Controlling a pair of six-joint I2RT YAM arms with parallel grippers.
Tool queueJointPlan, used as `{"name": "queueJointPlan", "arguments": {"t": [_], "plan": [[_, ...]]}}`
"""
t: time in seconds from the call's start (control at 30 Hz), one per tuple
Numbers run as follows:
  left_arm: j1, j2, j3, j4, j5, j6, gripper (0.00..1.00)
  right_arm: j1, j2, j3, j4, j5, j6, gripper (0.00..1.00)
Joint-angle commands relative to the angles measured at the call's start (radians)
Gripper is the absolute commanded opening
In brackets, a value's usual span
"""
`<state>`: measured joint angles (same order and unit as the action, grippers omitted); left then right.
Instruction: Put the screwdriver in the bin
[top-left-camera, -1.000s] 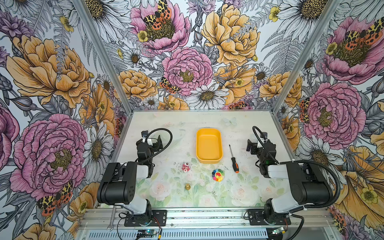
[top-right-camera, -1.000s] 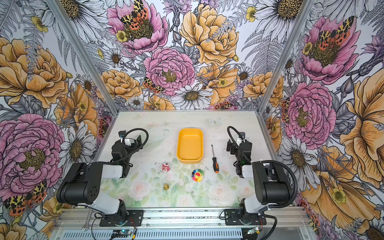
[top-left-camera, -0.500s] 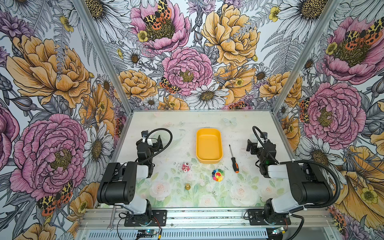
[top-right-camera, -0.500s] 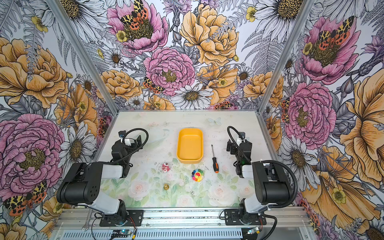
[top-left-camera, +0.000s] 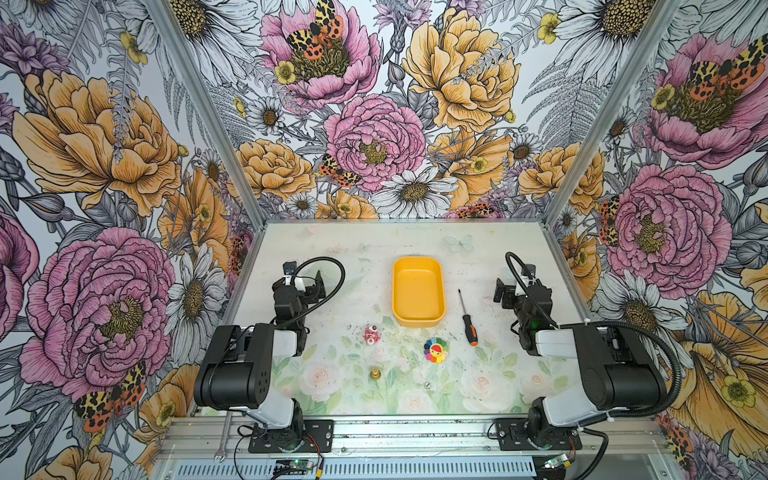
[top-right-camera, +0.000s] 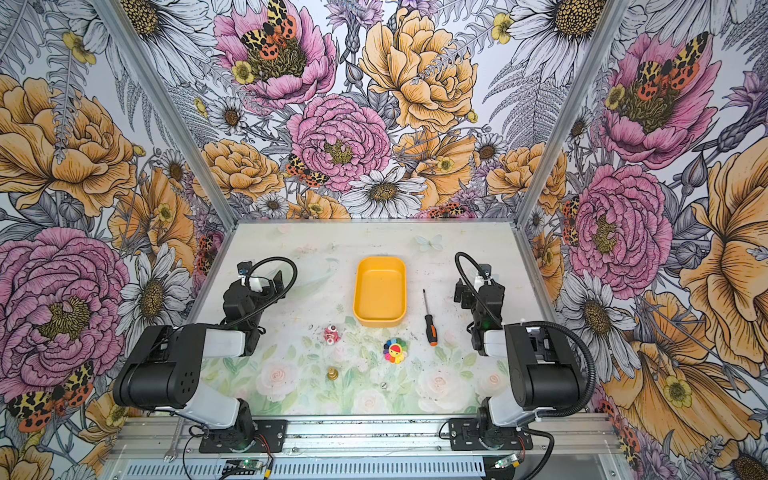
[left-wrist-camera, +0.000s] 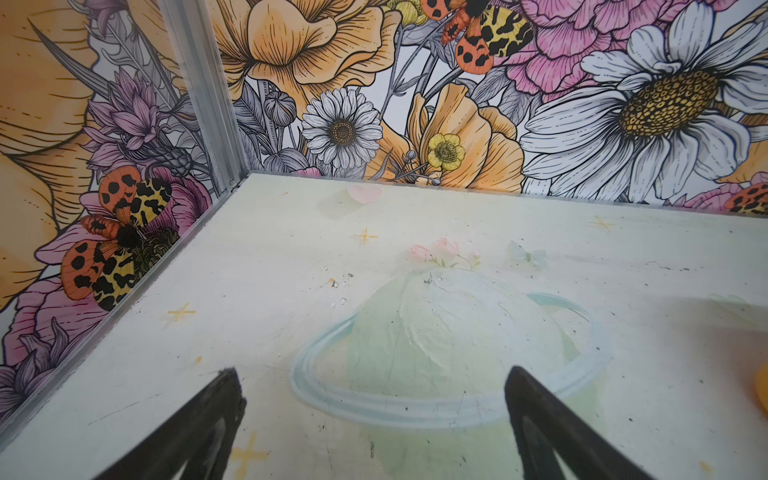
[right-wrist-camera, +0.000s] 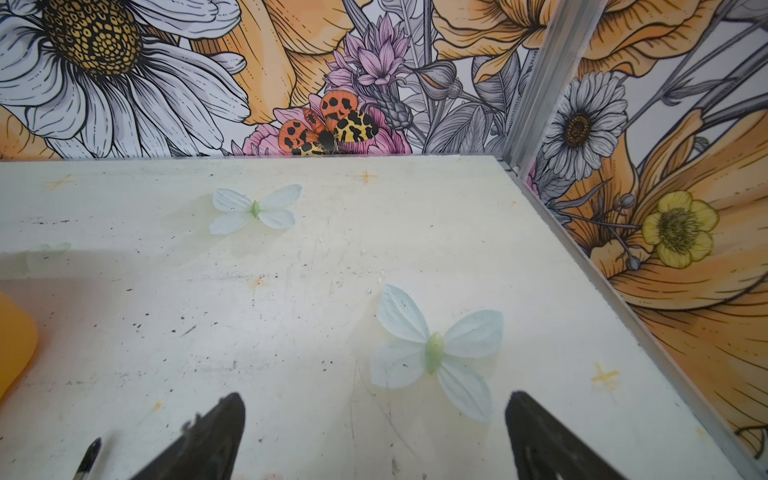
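One screwdriver lies flat on the table, just right of the yellow bin, handle toward the near edge. Farther right is the right gripper, jaws apart; the left gripper, at left, likewise apart.

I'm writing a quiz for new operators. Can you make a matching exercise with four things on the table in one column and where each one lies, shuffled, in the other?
Things:
1. bin
2. screwdriver
3. flower toy
4. brass piece

Places:
a. nearest the front of the four, left of the bin
b. farthest back of the four, empty
c. lying flat, right of the bin
d. just in front of the bin's front wall

Pairs: 1-b, 2-c, 3-d, 4-a
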<state>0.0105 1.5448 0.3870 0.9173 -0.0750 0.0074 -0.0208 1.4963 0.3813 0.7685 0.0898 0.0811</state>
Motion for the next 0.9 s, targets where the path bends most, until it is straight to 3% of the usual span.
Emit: {"name": "queueJointPlan", "arguments": {"t": [0.0,0.2,0.33,0.47,0.67,0.87], "plan": [[-0.010,-0.042,-0.008,-0.016,0.014,0.020,0.99,-0.002,-0.128,0.084,-0.200,0.031,0.036,0.98],[-0.045,-0.243,0.075,-0.329,0.000,0.038,0.99,0.000,-0.217,0.272,-0.645,-0.157,0.150,0.97],[-0.055,-0.359,0.157,-0.541,0.091,-0.070,0.99,0.004,-0.189,0.355,-0.825,-0.313,0.235,0.96],[-0.103,-0.429,0.190,-0.657,0.122,-0.165,0.99,0.019,-0.191,0.315,-0.850,-0.438,0.322,0.95],[-0.196,-0.479,0.173,-0.744,0.081,-0.215,0.99,0.085,-0.228,0.232,-0.893,-0.462,0.401,0.91],[-0.213,-0.487,0.168,-0.828,0.082,-0.291,0.99,0.156,-0.298,0.141,-0.918,-0.419,0.449,0.88]]}}
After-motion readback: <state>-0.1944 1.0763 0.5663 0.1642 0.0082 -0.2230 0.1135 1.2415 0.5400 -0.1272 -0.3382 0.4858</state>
